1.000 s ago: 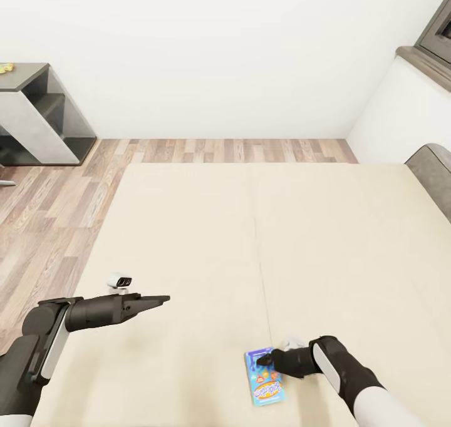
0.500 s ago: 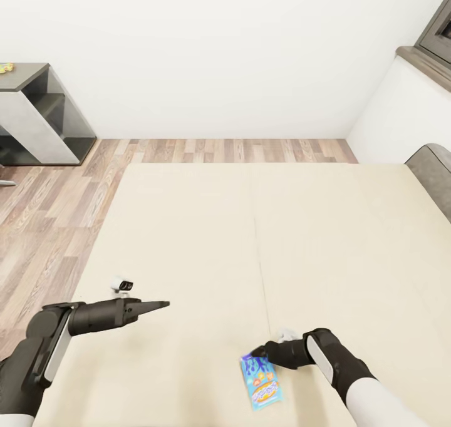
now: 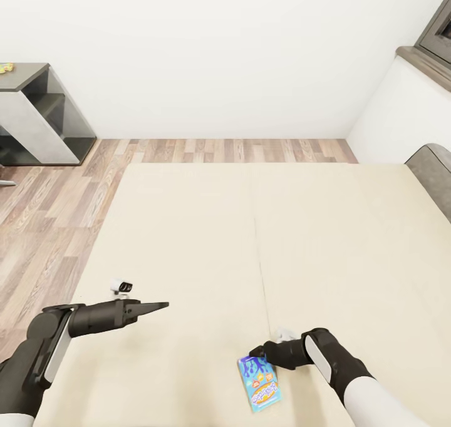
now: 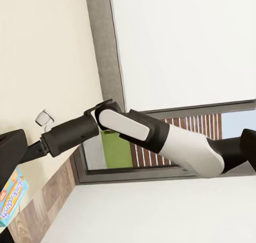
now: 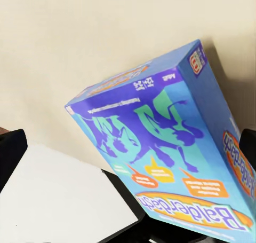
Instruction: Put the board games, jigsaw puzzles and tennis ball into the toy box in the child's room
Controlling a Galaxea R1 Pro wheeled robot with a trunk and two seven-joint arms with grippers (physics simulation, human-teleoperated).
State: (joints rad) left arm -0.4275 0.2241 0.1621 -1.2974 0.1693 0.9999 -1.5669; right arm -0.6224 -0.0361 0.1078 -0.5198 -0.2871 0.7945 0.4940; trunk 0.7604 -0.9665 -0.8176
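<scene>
one blue board game (image 3: 259, 383) off the beige bed (image 3: 188, 226), pinched by right tool (image 3: 258, 355).

White walls (image 3: 213, 51); wood-plank floor (image 3: 50, 214); grey shelf unit (image 3: 37, 117) at left.

Only readable text is on the blue board game box (image 5: 170, 163). Right wrist view: big orange-yellow title "Balderdash" on an oval banner across the front face, seen upside down. Small logo badge at one corner of the front, too small to read. Line of small print along the narrow side edge, with digits like "12+" and "2-6" roughly legible, rest blurred. Orange speech bubbles on the front carry tiny text, unreadable. Head view: same box (image 3: 259, 382) on the bed (image 3: 188, 226), orange title banner visible but letters too small to make out.
</scene>
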